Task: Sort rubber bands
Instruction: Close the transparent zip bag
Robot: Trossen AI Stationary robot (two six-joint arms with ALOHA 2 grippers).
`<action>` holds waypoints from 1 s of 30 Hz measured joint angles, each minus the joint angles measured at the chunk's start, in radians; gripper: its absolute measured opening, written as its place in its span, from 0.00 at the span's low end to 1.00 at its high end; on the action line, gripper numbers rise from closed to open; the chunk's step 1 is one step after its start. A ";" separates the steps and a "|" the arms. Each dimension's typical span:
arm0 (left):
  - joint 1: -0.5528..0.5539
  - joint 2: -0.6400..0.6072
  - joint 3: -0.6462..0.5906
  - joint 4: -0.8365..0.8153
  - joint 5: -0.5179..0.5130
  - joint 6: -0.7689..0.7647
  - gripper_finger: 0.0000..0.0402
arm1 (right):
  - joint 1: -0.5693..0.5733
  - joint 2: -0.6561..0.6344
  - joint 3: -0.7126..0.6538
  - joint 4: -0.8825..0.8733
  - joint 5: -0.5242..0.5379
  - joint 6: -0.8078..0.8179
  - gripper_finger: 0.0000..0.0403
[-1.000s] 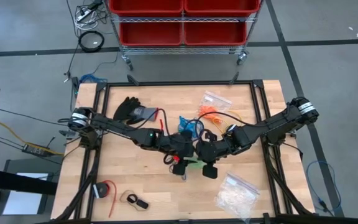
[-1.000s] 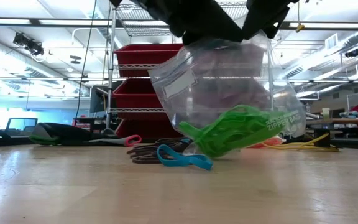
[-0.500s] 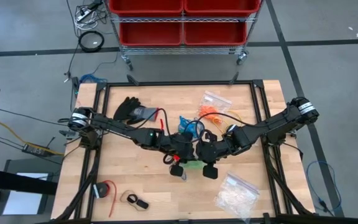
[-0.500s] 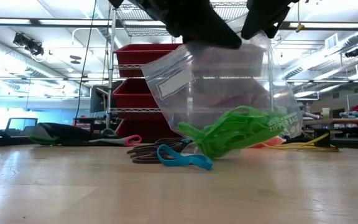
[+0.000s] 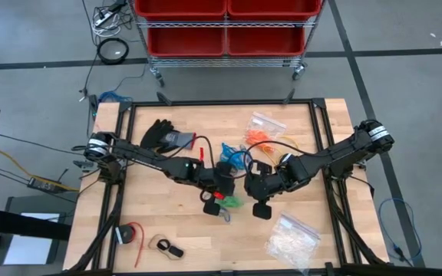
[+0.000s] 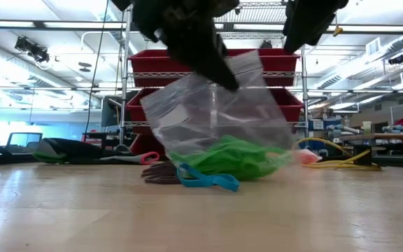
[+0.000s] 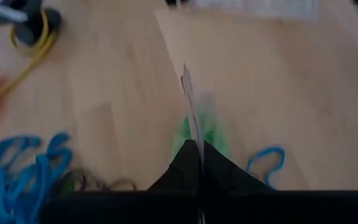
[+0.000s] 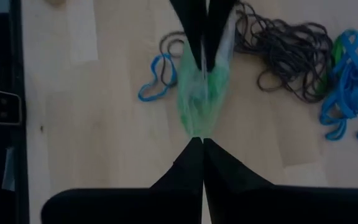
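Clear zip bag at mid counter holds a wad of green bands, its bottom resting on the wood. Both grippers are clenched on the bag's top edge: left gripper w/ the rim pinched thin betw. its fingers, right gripper on the opposite side. Vs a sec ago: the left gripper has snapped closed on the bag, and the bag has slumped lower and leftward, green bands now flattened on the counter. Loose around it: a blue band just in front, dark bands and a blue pile beside. Farther off: orange bands by a 2nd bag, a bag of whitish pieces near the front-right, a black glove at left. Red bins sit on a shelf behind.
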 joint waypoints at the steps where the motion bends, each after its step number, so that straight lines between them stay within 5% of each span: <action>1: 0.000 0.000 0.000 -0.022 -0.002 0.000 0.01 | 0.000 0.000 0.000 -0.006 0.000 0.004 0.00; 10: 0.000 -0.003 0.000 -0.038 -0.011 -0.001 0.00 | 0.017 0.000 0.000 0.044 0.072 0.013 0.02; 22: -0.004 -0.025 0.001 0.031 0.021 -0.002 0.00 | 0.084 -0.001 -0.008 0.114 0.201 0.052 0.32; 30: -0.019 -0.026 0.001 0.071 0.030 -0.001 0.00 | 0.074 0.044 -0.009 0.144 0.172 0.047 0.36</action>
